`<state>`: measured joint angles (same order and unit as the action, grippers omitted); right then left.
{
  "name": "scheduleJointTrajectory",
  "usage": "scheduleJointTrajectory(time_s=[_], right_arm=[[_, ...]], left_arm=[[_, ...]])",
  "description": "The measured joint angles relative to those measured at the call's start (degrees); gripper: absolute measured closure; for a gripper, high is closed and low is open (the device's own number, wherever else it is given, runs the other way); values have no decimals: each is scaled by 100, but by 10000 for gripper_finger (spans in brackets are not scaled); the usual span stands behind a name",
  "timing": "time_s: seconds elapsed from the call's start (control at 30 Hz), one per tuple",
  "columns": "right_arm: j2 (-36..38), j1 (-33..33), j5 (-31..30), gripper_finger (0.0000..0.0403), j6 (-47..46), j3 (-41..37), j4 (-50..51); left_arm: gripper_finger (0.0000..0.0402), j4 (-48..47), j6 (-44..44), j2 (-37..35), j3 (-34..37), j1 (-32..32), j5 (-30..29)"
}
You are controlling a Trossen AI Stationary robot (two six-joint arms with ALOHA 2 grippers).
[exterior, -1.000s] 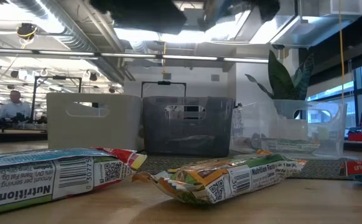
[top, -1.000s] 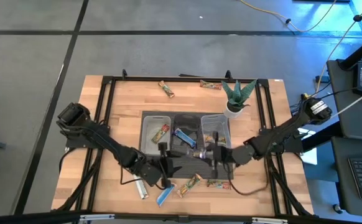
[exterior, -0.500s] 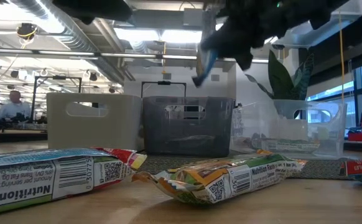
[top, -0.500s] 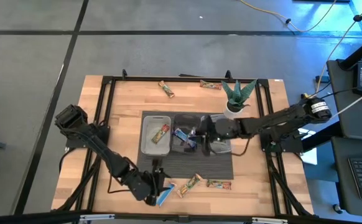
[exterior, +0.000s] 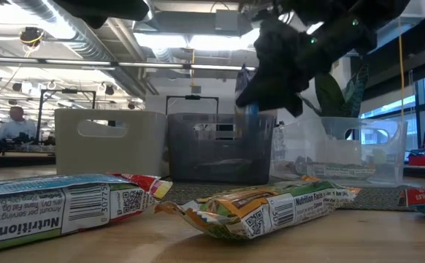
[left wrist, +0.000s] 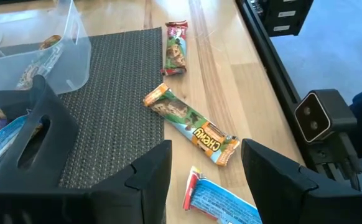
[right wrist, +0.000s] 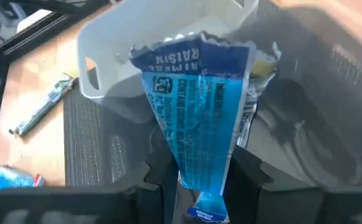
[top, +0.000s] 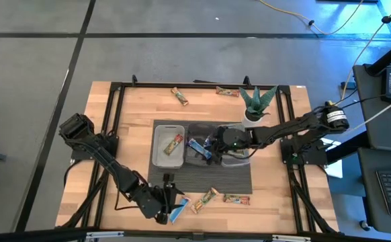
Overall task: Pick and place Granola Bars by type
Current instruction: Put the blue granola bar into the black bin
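Observation:
My right gripper (top: 213,142) hangs over the middle bin (top: 197,160), shut on a shiny blue granola bar (right wrist: 196,112). In the low view that bar (exterior: 250,109) reaches down to the bin's rim. Another blue bar (top: 199,146) lies in that bin, and a tan bar (top: 175,143) lies in the left white bin. My left gripper (left wrist: 206,168) is open, low over the table's near edge. A blue bar (left wrist: 221,202) lies flat between its fingers. Beyond it lie a tan bar (left wrist: 190,121) and a tan-and-red bar (left wrist: 176,56). My right gripper pinches the blue bar partway along between its two fingers. The fingers come from above, slanting down from the table's right. The bar stands across the fingers, one end above them and the other below. It is lifted clear and points down at the middle bin.
Three bins stand side by side on a dark mat (top: 202,180). A spiky potted plant (top: 257,102) stands behind the right bin (top: 236,156). Two more bars (top: 179,96) (top: 226,91) lie near the far edge. A black frame runs along the table's sides.
My right gripper carried the blue bar from the mat's near side toward the far edge, stopped over the middle bin, then sank until the bar reached the rim. My left gripper moved from the mat toward the near edge and came down over the blue bar there.

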<state>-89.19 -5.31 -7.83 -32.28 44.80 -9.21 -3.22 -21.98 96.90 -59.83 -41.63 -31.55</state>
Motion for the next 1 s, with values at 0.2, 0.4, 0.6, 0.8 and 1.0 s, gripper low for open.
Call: scheduleJointTrajectory(time_s=[0.2, 0.4, 0.6, 0.8, 1.0], right_arm=[[-289, 88, -1, 298, -69, 0, -13], [-334, 91, -2, 298, -52, 0, -41], [-334, 91, -2, 298, -43, 0, -38], [-334, 91, -3, 286, 154, 0, -31], [-334, 91, -3, 236, 141, 0, -9]], left_arm=[[215, -1, -71, 0, 0, -2, 71], [215, -2, -147, 0, 0, -2, 305], [215, -25, -509, 0, 0, -2, 315], [215, -670, -730, 2, 0, -2, 317], [215, -1393, -730, 2, 0, 0, 584]])
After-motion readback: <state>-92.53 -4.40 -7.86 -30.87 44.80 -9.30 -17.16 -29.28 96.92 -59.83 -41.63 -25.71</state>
